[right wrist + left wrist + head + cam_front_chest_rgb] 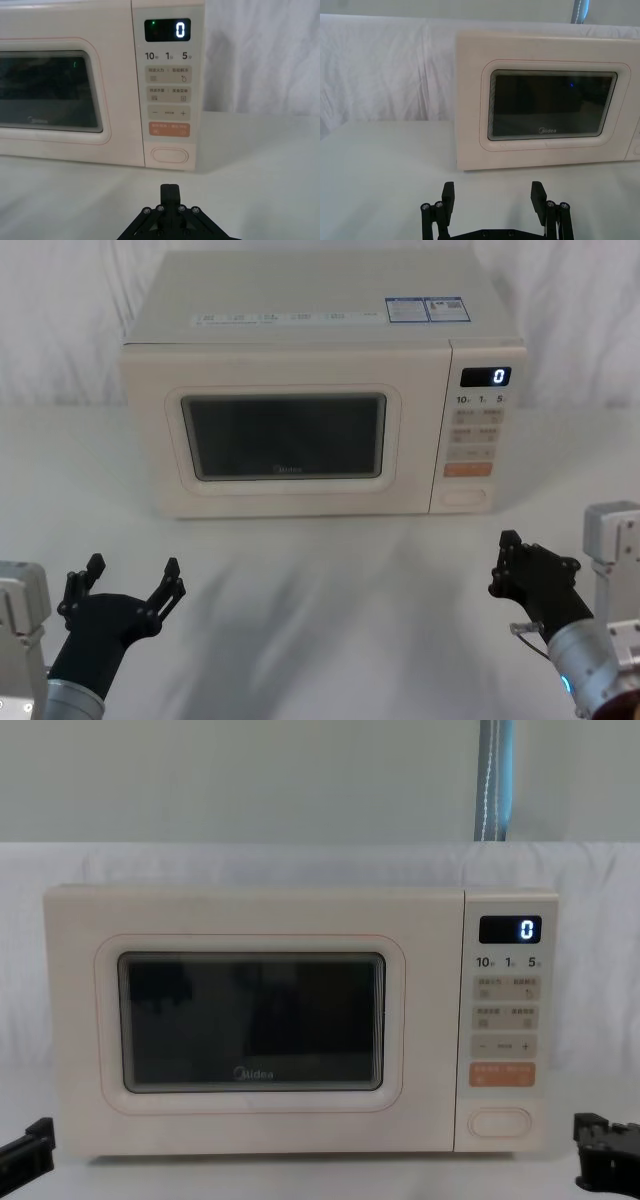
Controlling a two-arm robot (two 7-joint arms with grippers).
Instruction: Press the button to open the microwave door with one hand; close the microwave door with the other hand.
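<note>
The cream microwave stands at the back of the table with the microwave door (285, 435) (550, 105) (50, 90) (250, 1020) shut flush. The button (466, 497) (170, 155) (501, 1121), a plain cream pill shape, sits at the bottom of the control panel under the orange key. My left gripper (133, 575) (493, 197) hovers low at the front left, open and holding nothing, well short of the door. At the front right, my right gripper (508, 545) (170, 192) is shut on nothing, facing the button from a distance.
The display (485, 376) reads 0 above the small labelled keys. A white cloth covers the table (330, 580) and hangs as a backdrop. Bare table lies between both grippers and the microwave's front.
</note>
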